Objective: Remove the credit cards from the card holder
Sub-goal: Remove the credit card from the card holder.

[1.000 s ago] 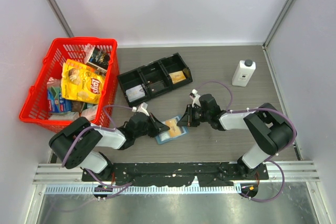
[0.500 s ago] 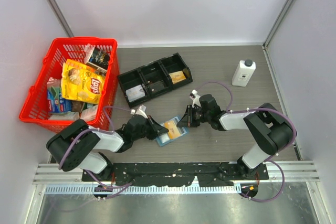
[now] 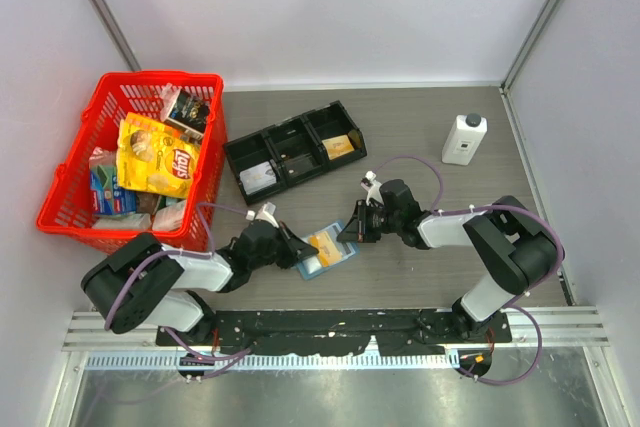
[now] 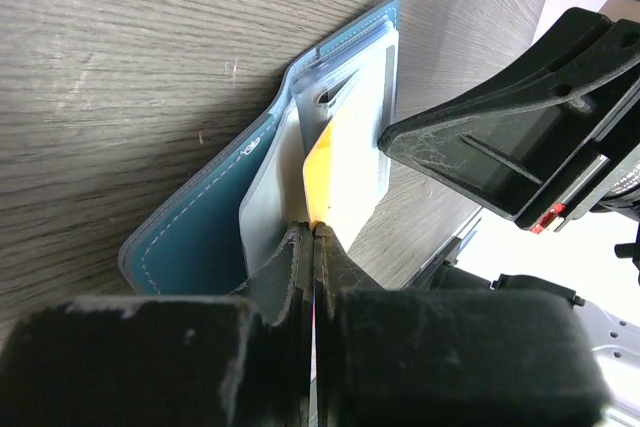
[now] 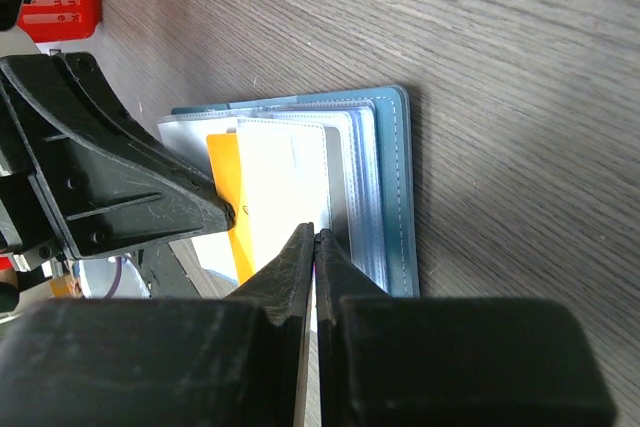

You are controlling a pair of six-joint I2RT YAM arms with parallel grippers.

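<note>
the left gripper (image 4: 315, 232) has eased back toward 8 o'clock, jaws pinched flat on the thin orange card (image 4: 322, 172), so it looks partly out of its glossy clear sleeve (image 4: 265, 207). the right gripper (image 5: 315, 235), jaws closed, pins the 2 o'clock corner of the stitched blue card holder (image 3: 325, 252), mid-table.

Left arm (image 3: 190, 265): folded low, forearm reaching rightward toward the centre.
Left fingers (image 3: 293, 245): pressed together, tips pointing right and slightly down.
Right arm (image 3: 450, 227): elbow bent out to the right, forearm reaching leftward.
Right fingers (image 3: 349, 231): pressed together, tips facing the left pair, near but apart.
</note>
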